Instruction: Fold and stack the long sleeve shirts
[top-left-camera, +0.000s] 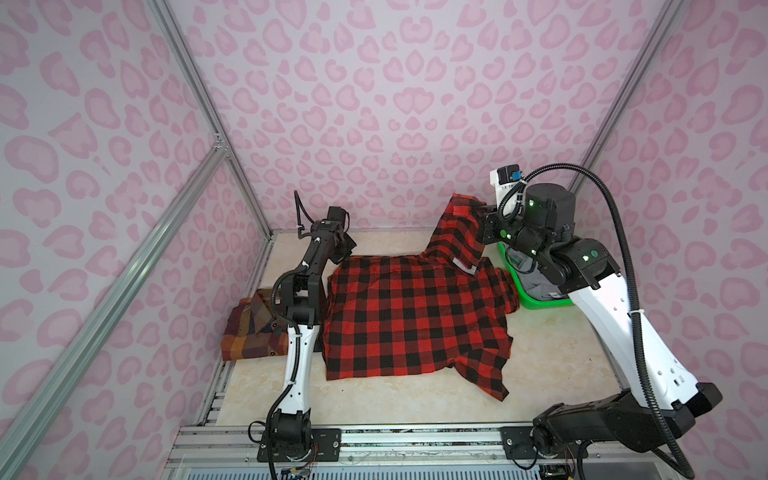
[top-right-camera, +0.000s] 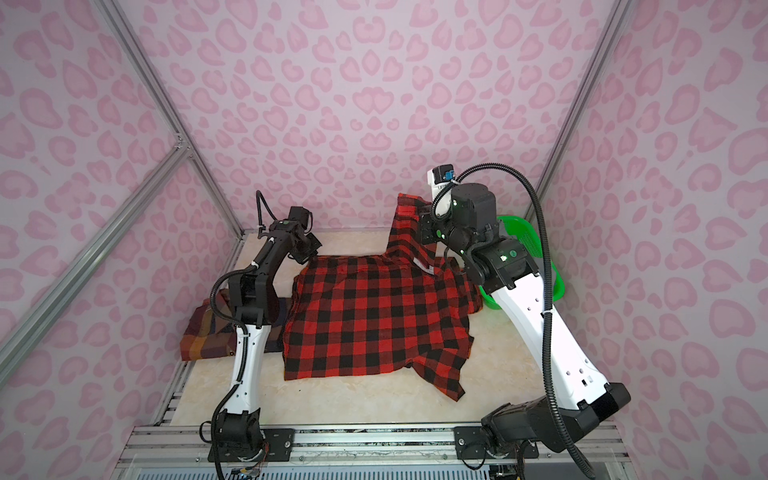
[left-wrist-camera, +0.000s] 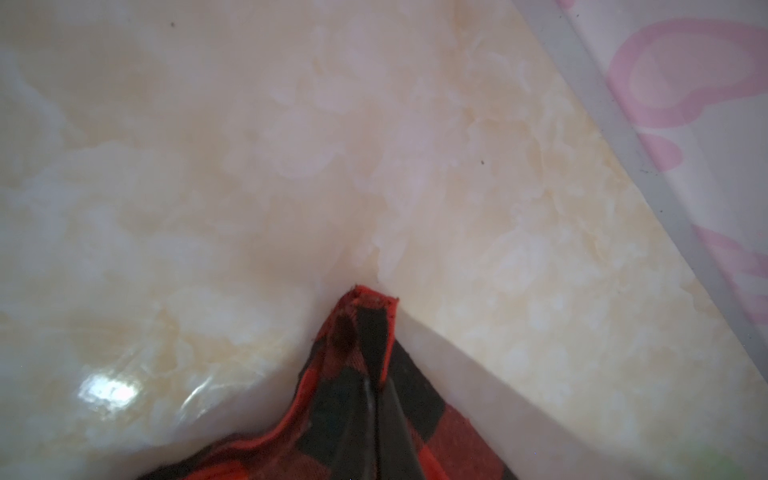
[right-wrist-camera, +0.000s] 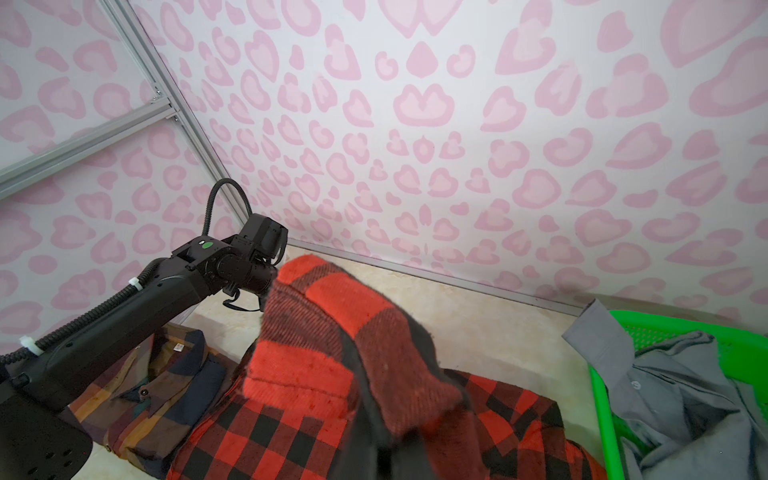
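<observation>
The red-and-black check flannel (top-left-camera: 415, 320) (top-right-camera: 374, 316) lies spread over the middle of the table. My left gripper (top-left-camera: 340, 259) (left-wrist-camera: 376, 380) is shut on the flannel's far left corner (left-wrist-camera: 365, 316), low over the table. My right gripper (top-left-camera: 482, 216) (right-wrist-camera: 379, 452) is raised at the far right, shut on a part of the flannel that hangs lifted from it. Its fingers are buried in the cloth. A folded brown-orange-navy plaid shirt (top-left-camera: 249, 332) (right-wrist-camera: 158, 386) lies left of the flannel, partly behind the left arm. The grey shirt (top-left-camera: 536, 282) (right-wrist-camera: 681, 395) sits crumpled in a basket.
A green plastic basket (top-left-camera: 536, 301) (top-right-camera: 519, 232) (right-wrist-camera: 598, 399) stands at the right behind the right arm. Pink patterned walls with aluminium frames close in the marble-look table (top-left-camera: 552, 357) at the back and sides. A metal rail (top-left-camera: 415, 440) carries both arm bases at the front.
</observation>
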